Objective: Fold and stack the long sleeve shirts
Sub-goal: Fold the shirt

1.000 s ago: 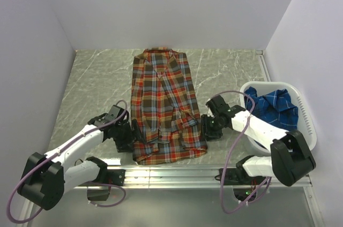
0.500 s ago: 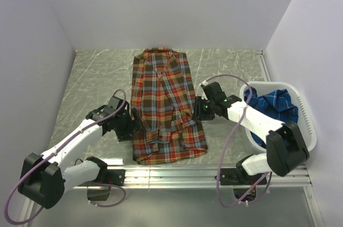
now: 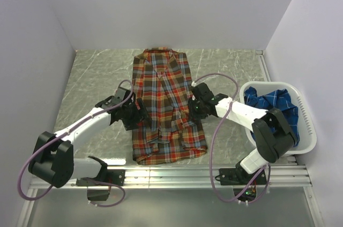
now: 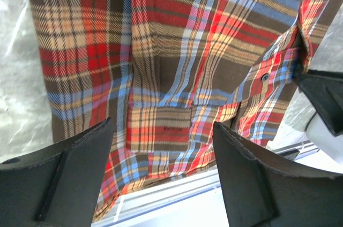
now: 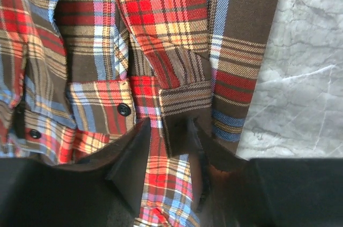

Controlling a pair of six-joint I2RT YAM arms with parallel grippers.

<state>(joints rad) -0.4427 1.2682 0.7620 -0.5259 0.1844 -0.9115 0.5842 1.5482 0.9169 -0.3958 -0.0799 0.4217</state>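
The red-orange plaid shirt (image 3: 163, 104) lies flat down the middle of the table, collar at the far end and sleeves folded in over the front. My left gripper (image 3: 140, 115) is open at the shirt's left edge, its wide jaws (image 4: 162, 130) just above the plaid cloth (image 4: 161, 50). My right gripper (image 3: 192, 110) is closing at the shirt's right edge. In the right wrist view its fingers (image 5: 167, 125) straddle the cloth below a folded sleeve cuff (image 5: 182, 98), with one finger tucked by the cuff edge. The blue plaid shirt (image 3: 273, 104) lies crumpled in the basket.
The white plastic basket (image 3: 308, 120) stands at the right, against my right arm. Grey marble tabletop (image 3: 96, 82) shows on both sides of the shirt. An aluminium rail (image 3: 171, 173) runs along the near edge, and white walls close in the left, back and right.
Both grippers have moved from the shirt's near hem corners farther up its sides and inward onto the edges. The shirt itself has barely shifted.
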